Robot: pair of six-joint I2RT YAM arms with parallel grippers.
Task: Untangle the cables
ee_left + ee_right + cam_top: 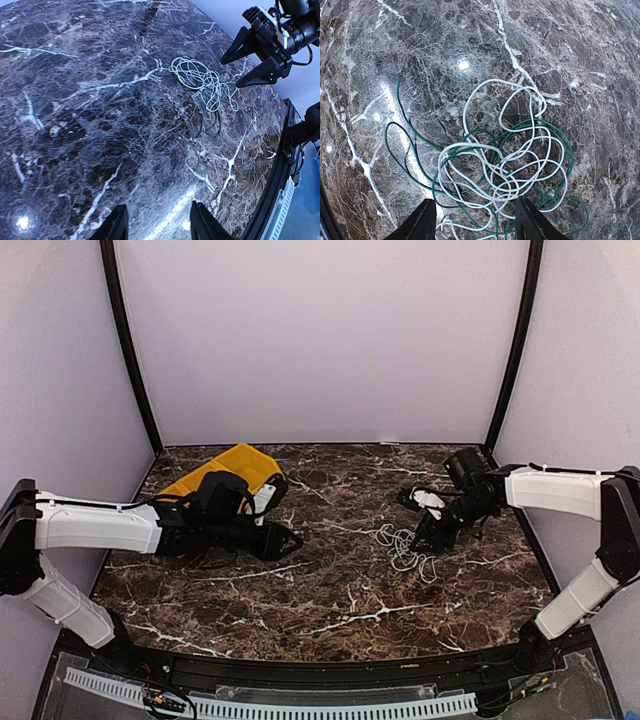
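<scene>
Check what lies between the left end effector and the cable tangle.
Left wrist view: only bare dark marble tabletop between the left end effector and the thin white and green cables.

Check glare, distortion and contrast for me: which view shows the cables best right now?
Right wrist view is best: sharp, white cable and green cable both distinct, lamp glints on the marble table beside them. Left wrist view: lens bends the table edge, glare by the left tool, tangle small. Top external view: white loops blend with pale veins, green barely shows.

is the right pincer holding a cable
No, the right pincer stands open, and the cables lie loose on the table.
</scene>
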